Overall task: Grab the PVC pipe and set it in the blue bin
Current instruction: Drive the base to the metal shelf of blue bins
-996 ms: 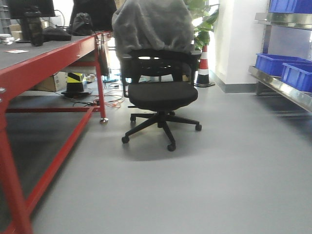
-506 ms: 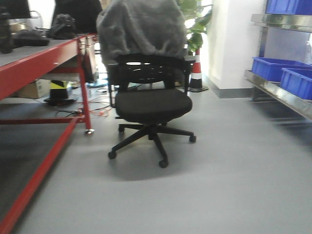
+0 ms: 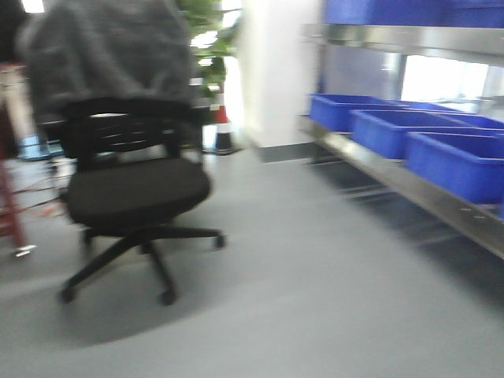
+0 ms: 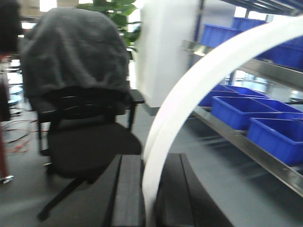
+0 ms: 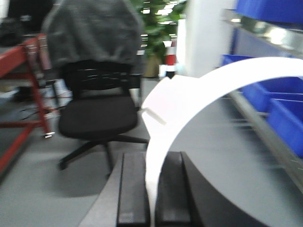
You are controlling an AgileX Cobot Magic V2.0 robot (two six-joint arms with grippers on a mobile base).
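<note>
In the left wrist view my left gripper (image 4: 150,163) is shut on a white curved PVC pipe (image 4: 199,80) that arcs up and to the right out of the jaws. In the right wrist view my right gripper (image 5: 154,161) is shut on a white curved PVC pipe (image 5: 213,85) that also arcs up to the right. A squared white end (image 5: 158,106) shows beside it. Blue bins (image 3: 457,161) stand in a row on a steel shelf at the right; they also show in the left wrist view (image 4: 279,137) and the right wrist view (image 5: 286,123). Neither gripper shows in the front view.
A black office chair (image 3: 126,189) draped with grey cloth stands at the left on the grey floor. A red table leg (image 3: 8,213) is at the far left edge. A striped cone (image 3: 223,126) and a plant stand behind. The steel shelf (image 3: 409,193) runs along the right.
The front view has swung to the right. The chair and red table have slid left, and the shelf with blue bins now fills the right side and looks nearer.
</note>
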